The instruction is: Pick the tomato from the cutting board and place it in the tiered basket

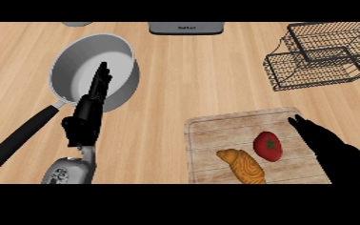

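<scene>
With the round red tomato at lower right on the pale wooden cutting board, just beside a golden croissant, the black right hand, fingers straight and uncurled, could nudge it away or snag the pastry while closing.

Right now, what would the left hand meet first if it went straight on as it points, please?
Probably the saucepan: the left hand points across its bowl toward the far rim, though its height above the pan is unclear.
</scene>
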Motion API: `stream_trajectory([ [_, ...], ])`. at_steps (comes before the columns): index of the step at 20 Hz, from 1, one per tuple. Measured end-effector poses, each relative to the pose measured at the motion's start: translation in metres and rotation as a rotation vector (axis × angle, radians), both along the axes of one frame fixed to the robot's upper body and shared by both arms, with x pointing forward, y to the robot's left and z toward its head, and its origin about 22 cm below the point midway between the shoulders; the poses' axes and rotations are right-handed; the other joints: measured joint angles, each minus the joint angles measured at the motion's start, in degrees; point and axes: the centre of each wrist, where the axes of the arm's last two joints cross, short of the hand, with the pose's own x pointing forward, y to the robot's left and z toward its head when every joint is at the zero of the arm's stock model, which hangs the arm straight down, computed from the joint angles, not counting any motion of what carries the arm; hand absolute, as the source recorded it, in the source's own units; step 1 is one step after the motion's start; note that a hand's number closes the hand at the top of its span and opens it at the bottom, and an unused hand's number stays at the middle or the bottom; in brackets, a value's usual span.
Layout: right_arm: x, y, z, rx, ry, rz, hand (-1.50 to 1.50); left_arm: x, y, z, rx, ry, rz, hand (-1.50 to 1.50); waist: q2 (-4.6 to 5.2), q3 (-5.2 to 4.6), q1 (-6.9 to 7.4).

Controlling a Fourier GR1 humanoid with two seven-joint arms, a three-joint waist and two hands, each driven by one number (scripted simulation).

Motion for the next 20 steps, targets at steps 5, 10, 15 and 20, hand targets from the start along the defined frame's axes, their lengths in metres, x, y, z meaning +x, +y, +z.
stream_trajectory([
  [5,0.006,0.006,-0.003,0.015,0.014,-0.001,-1.5,-0.004,-0.004,-0.003,-0.001,0.0,-0.002,0.0,-0.03,0.03,0.08],
  [10,0.018,0.012,-0.011,0.022,0.034,-0.007,-1.5,0.0,-0.005,0.003,0.0,-0.002,0.002,0.0,0.02,0.0,0.12],
  [15,0.025,0.015,-0.023,0.016,0.049,-0.008,-1.5,-0.002,-0.007,0.0,-0.007,0.005,0.003,0.0,0.04,-0.01,0.11],
  [20,0.025,0.023,-0.031,0.024,0.051,-0.014,-1.5,0.002,-0.007,-0.004,-0.007,-0.01,-0.002,0.0,-0.02,0.03,0.05],
])
